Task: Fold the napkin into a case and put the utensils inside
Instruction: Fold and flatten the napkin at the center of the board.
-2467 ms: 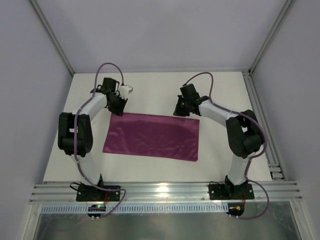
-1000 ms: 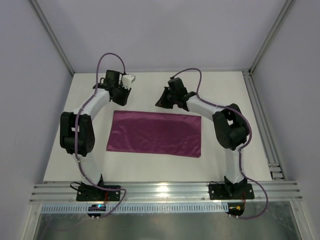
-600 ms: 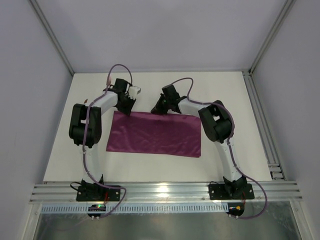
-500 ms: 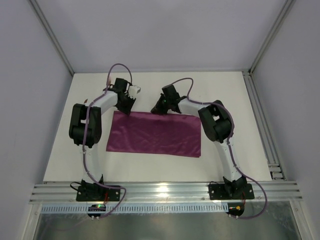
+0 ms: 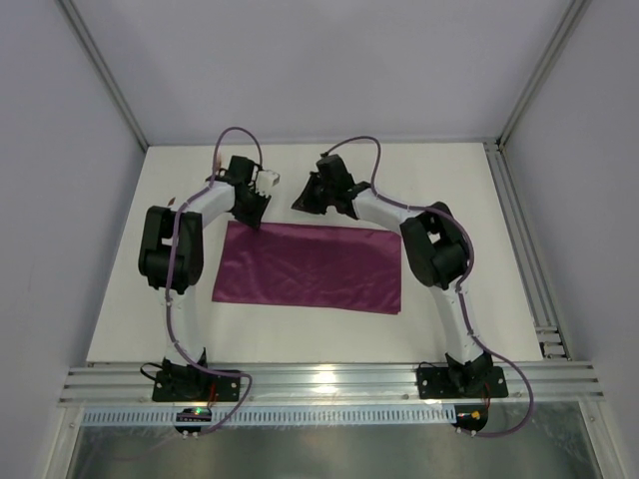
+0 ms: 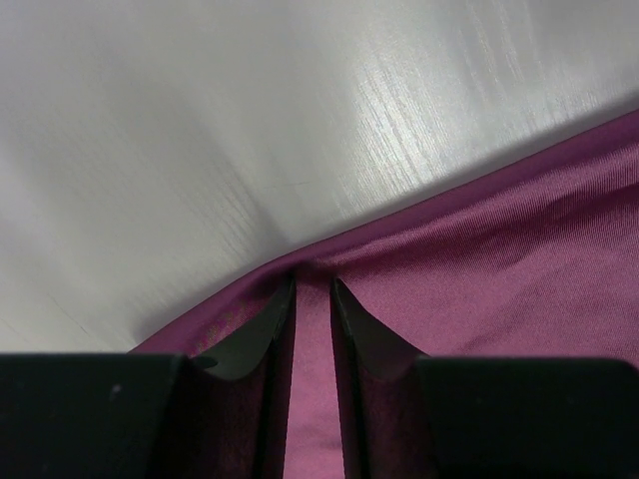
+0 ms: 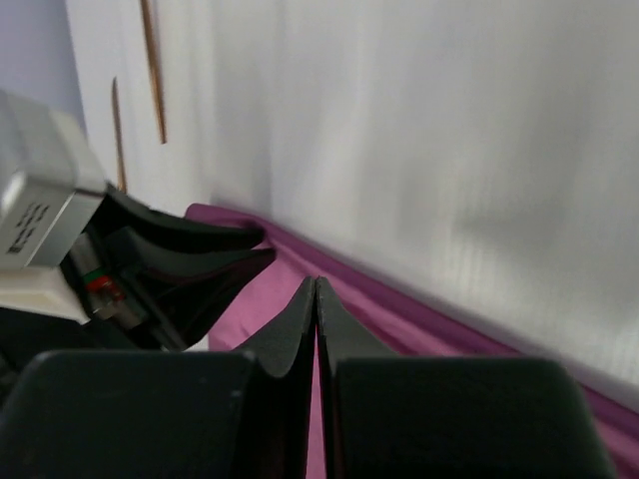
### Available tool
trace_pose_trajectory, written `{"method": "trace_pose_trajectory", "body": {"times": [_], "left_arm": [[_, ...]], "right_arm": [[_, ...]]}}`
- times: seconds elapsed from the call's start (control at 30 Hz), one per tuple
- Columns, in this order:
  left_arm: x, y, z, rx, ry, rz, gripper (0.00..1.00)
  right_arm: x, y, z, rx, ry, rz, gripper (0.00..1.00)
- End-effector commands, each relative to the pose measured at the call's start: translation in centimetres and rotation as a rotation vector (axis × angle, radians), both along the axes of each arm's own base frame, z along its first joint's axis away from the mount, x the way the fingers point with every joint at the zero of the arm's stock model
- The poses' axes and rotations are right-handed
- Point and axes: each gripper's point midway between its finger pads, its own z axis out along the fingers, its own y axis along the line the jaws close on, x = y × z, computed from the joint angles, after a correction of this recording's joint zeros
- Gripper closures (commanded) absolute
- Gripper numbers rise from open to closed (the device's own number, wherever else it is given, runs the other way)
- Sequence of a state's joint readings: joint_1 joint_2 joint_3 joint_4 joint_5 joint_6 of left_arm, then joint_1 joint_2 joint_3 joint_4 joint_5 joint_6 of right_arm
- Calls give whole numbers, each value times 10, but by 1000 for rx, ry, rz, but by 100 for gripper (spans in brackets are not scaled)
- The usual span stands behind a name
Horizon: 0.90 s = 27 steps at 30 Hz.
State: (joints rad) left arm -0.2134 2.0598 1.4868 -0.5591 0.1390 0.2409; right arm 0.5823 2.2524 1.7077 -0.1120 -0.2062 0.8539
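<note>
The plum-purple napkin (image 5: 310, 267) lies flat as a wide rectangle on the white table. My left gripper (image 5: 252, 218) is at its far left corner. In the left wrist view my left gripper (image 6: 312, 284) is slightly open on the napkin, just inside its edge. My right gripper (image 5: 300, 200) is shut and empty, just beyond the napkin's far edge. In the right wrist view my right gripper (image 7: 317, 284) hovers over the napkin (image 7: 261, 300) and faces the left gripper (image 7: 268, 244). Two thin brown utensils (image 7: 152, 70) lie on the table beyond. The top view barely shows them.
The white table (image 5: 449, 180) is bounded by grey walls at the back and sides. An aluminium rail (image 5: 329, 381) runs along the near edge and another down the right side (image 5: 519, 239). Both arm bases sit on the near rail.
My right gripper has moved back from the napkin's far edge toward the rear left. My left gripper stays at the far left corner. Over 2.5 s both grippers moved inward.
</note>
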Motion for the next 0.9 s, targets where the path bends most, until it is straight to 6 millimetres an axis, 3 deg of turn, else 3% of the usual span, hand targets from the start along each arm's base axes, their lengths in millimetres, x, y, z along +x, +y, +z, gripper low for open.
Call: {"method": "trace_pose_trajectory", "body": {"times": [0.0,0.13,0.3,0.7,0.83,0.87], "left_arm": [[11,0,4,-14,-27,25,78],[12,0,6,-18,-35,29,77],[13,-2,5,-21,-37,29,77],[16,1,4,-20,-43,38,76],[27,16,13,-63,-72,96,74],[32,30,15,-54,-87,132,74]], "right_arm": [[-20,33,43,125,-63,86,96],[-27,53,16,170,7,102,96],[-34,73,-3,175,41,119,96],[-19,56,-53,136,154,-52,96],[-21,50,-62,142,176,-97,96],[-20,48,-61,143,174,-103,96]]}}
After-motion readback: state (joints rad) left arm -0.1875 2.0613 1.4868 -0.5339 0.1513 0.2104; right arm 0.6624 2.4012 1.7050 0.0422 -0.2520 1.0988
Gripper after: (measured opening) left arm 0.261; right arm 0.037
